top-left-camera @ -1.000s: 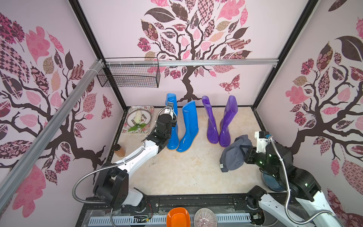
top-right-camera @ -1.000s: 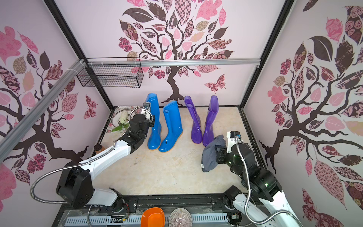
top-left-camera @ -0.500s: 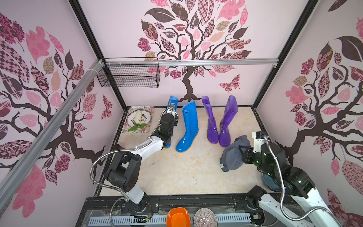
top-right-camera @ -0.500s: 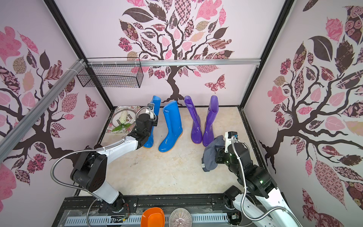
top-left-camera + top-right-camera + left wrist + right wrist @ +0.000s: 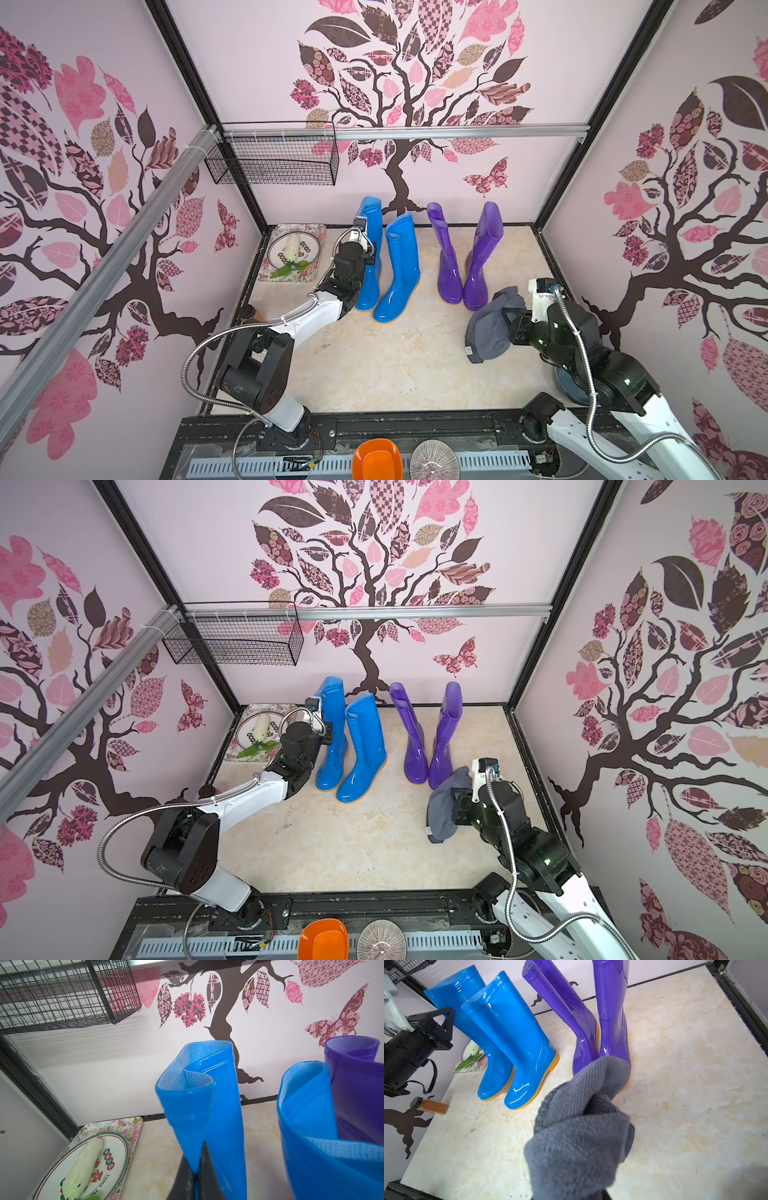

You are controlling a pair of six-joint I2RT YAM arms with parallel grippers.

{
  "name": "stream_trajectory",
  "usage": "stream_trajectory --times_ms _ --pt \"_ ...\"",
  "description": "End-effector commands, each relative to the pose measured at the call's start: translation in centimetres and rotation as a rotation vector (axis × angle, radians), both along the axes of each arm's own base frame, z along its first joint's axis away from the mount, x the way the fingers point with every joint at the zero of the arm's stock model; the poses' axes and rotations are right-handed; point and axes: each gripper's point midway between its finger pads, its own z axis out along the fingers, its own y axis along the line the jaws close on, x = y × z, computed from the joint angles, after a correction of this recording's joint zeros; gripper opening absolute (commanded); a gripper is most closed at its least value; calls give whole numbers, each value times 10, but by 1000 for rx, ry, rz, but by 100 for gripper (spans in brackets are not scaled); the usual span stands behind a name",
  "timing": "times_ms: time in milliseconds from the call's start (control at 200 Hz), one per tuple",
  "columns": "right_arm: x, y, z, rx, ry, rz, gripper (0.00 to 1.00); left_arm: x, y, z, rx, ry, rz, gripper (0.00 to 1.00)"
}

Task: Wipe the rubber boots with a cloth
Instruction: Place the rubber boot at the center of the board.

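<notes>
Four rubber boots stand in a row by the back wall. The blue boot (image 5: pixel 371 216) at the left is pinched at a fold of its shaft (image 5: pixel 187 1118) by my left gripper (image 5: pixel 197 1159), which is shut on it; in both top views that gripper (image 5: pixel 368 253) (image 5: pixel 328 729) presses on the shaft's left side. A second blue boot (image 5: pixel 401 266) stands beside it, then two purple boots (image 5: pixel 446 257) (image 5: pixel 482 257). My right gripper (image 5: pixel 513 322) is shut on the dark grey cloth (image 5: pixel 488 328) (image 5: pixel 577 1136), which hangs bunched just in front of the right purple boot's toe and hides the fingers.
A floral tray (image 5: pixel 270 274) with a plate and a pale vegetable sits in the back left corner. A small brown bottle (image 5: pixel 432 1106) stands by the left wall. A wire basket (image 5: pixel 274 160) hangs above. An orange bowl (image 5: pixel 376 459) and ribbed plate (image 5: pixel 434 461) sit at the front edge.
The left arm has swung its elbow inward; the held blue boot tipped back half a second ago and stands upright again, slightly further right. The right arm with the cloth has barely shifted.
</notes>
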Motion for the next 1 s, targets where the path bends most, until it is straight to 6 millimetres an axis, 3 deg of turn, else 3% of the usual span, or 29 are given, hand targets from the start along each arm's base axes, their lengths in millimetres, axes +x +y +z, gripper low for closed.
stream_trajectory --times_ms 0,325,385,580,760,995 --pt "-2 -1 2 16 -9 -3 0 -3 5 17 -13 -95 8 0" --pt "-7 -6 -3 12 -7 -14 0 1 9 -18 -19 -45 46 0" --pt "-7 -4 -4 17 -4 -5 0 -1 10 -19 -26 -38 44 8" --pt "-5 3 -2 36 1 15 0 -6 10 -11 -61 -27 32 47" --pt "-4 6 -3 48 8 27 0 -16 11 -5 -97 -19 20 63" --pt "-4 10 -3 42 38 43 0 -44 8 32 -157 -40 -14 90"
